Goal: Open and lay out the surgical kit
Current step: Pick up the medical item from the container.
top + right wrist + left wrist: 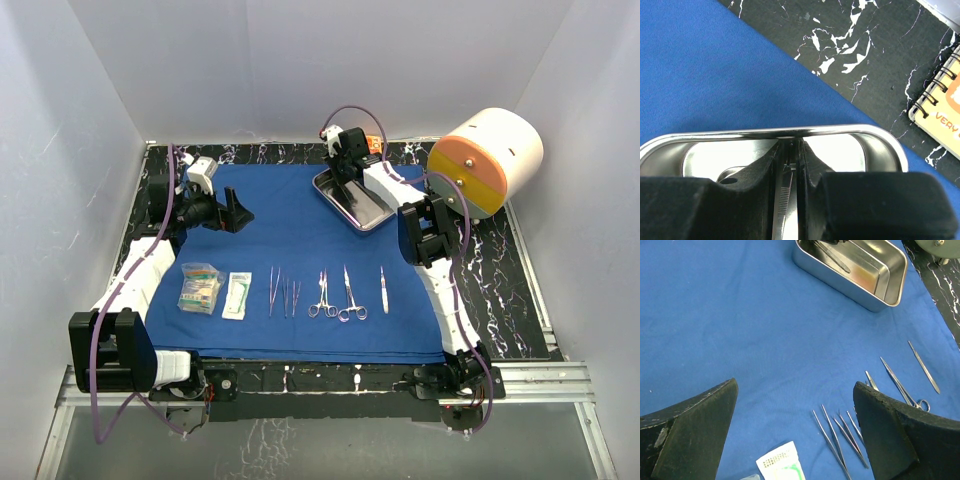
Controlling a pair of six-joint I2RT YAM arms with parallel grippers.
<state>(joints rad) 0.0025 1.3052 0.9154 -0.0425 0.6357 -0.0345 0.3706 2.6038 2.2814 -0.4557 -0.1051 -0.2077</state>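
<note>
The royal-blue cloth (300, 215) of the surgical kit lies spread flat. Along its near side lie two clear packets (200, 288), thin forceps (275, 290), two scissor-like clamps (322, 295) and a slim steel handle (383, 290). The steel tray (330, 195) sits at the back right of the cloth. My right gripper (350, 180) reaches down into it. In the right wrist view the right gripper (792, 150) is shut on a ribbed steel scalpel handle just inside the tray rim (740, 132). My left gripper (238, 212) hovers open over bare cloth, its fingers (695, 425) wide apart.
A big white-and-orange cylinder (487, 160) lies at the back right on the black marbled table (490, 270). A small orange spiral-bound booklet (940, 110) lies just behind the tray. White walls close in the left, back and right sides.
</note>
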